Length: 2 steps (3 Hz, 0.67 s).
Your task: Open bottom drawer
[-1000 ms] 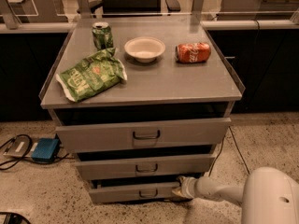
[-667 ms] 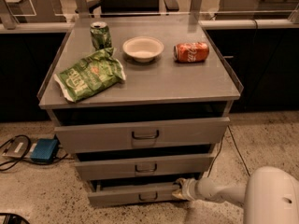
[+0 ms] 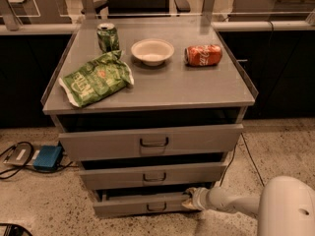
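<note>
Your gripper point(image 3: 188, 199) sits low, near the floor, at the right end of the bottom drawer point(image 3: 138, 204), and it touches the upper right corner of the drawer front or is just beside it. You cannot tell from this view whether it is released or clenched, or whether it grasps anything. The pale arm point(image 3: 231, 202) reaches to it from the right, out of the rounded white body point(image 3: 288, 208) in the lower right corner.

The bottom drawer is the lowest of the three grey fronts of the cabinet, with a small dark loop handle point(image 3: 157, 207) in its middle; the gripper is well to the right of this handle. A dark gap shows above the front. Above it are the middle drawer point(image 3: 152, 175) and the top drawer point(image 3: 152, 141).

On the cabinet top point(image 3: 187, 90) you see a green chip bag point(image 3: 96, 78) at the left, a green can point(image 3: 108, 37) standing behind it, a white bowl point(image 3: 152, 51) in the middle, and a red can point(image 3: 203, 55) lying on its side at the right. On the floor to the left of the cabinet lies a blue box point(image 3: 47, 158) with cables.
</note>
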Each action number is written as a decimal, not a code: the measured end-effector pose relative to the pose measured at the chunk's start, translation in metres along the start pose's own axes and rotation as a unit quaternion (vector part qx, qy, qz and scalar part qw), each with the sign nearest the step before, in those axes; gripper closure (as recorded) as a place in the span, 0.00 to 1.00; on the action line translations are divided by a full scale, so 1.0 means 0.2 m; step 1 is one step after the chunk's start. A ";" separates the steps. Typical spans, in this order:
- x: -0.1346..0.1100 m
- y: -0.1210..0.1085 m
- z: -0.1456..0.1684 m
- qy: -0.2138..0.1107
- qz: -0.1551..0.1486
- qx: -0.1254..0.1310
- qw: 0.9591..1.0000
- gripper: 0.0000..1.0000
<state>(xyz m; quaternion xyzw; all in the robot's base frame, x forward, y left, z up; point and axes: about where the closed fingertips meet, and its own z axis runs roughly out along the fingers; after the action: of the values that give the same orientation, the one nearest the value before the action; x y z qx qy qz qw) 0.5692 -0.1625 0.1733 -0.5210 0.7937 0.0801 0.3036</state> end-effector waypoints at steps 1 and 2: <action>0.00 0.00 0.00 0.000 0.000 0.000 1.000 0.38; 0.00 0.00 0.00 0.000 0.000 0.000 1.000 0.15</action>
<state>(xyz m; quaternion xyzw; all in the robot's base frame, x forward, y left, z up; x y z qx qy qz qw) 0.5691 -0.1624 0.1732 -0.5210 0.7937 0.0802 0.3036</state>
